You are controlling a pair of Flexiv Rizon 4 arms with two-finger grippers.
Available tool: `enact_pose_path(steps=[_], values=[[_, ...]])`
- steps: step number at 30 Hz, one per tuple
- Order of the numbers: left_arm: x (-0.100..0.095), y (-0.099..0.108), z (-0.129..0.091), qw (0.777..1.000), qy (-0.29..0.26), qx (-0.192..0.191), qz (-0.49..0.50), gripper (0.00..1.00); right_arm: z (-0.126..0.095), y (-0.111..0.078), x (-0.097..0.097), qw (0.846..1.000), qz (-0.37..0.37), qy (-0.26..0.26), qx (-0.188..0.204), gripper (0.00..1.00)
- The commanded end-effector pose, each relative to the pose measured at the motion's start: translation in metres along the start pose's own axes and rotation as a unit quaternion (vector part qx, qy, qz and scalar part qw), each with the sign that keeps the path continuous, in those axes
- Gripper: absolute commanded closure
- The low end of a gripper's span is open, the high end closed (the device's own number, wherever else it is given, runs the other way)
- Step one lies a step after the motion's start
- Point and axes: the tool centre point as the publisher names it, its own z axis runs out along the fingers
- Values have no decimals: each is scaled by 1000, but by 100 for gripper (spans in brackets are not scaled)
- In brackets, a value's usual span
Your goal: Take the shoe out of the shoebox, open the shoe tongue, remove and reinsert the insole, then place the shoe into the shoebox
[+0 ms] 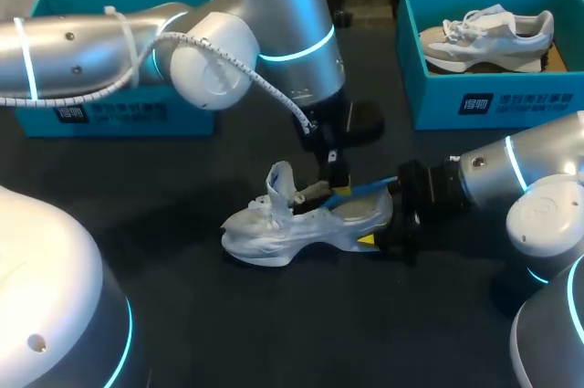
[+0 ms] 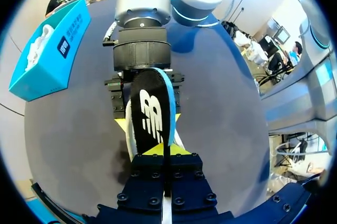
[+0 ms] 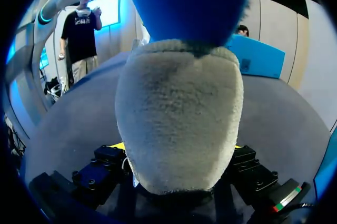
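Shoe (image 1: 292, 228) heel clamped in right hand (image 1: 374, 225), left hand (image 1: 333, 180) pinching insole (image 2: 152, 113), occupied shoebox (image 1: 497, 100) behind

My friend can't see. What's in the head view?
A white shoe sits on a dark table, its heel held by the right hand while the left hand grips its insole. Behind stand a left shoebox and a right shoebox holding another shoe.
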Motion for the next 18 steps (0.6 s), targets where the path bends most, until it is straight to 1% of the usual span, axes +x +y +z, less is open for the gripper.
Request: enact_pose_path(steps=[1, 2, 6, 7, 8, 10, 11, 12, 15, 16, 18], values=[[6, 5, -1, 1000, -7, 14, 3, 59, 6, -3, -1, 1000, 0, -1, 2, 100], [8, 5, -1, 1000, -11, 17, 6, 55, 6, -3, -1, 1000, 0, -1, 2, 100], [14, 8, -6, 999, -26, 28, 11, 50, 6, -3, -1, 1000, 0, -1, 2, 100], [15, 8, -7, 999, -27, 33, 13, 45, 6, -3, -1, 1000, 0, -1, 2, 100], [15, 8, -7, 999, -29, 34, 13, 45, 6, -3, -1, 1000, 0, -1, 2, 100], [16, 8, -8, 999, -36, 38, 15, 42, 6, -3, -1, 1000, 0, -1, 2, 100], [18, 7, -9, 998, -53, 40, 15, 22, 6, -3, -1, 1000, 0, -1, 2, 100], [18, 7, -9, 997, -60, 43, 15, 19, 6, -3, -1, 1000, 0, -1, 2, 100], [20, 6, -12, 993, -98, 57, 14, 22, 6, -3, -1, 1000, 0, -1, 2, 100], [20, 6, -12, 992, -112, 60, 15, 20, 6, -3, -1, 1000, 0, -1, 2, 100], [20, 4, -12, 991, -118, 62, 16, 21, 6, -3, -1, 1000, 0, -1, 2, 100]])
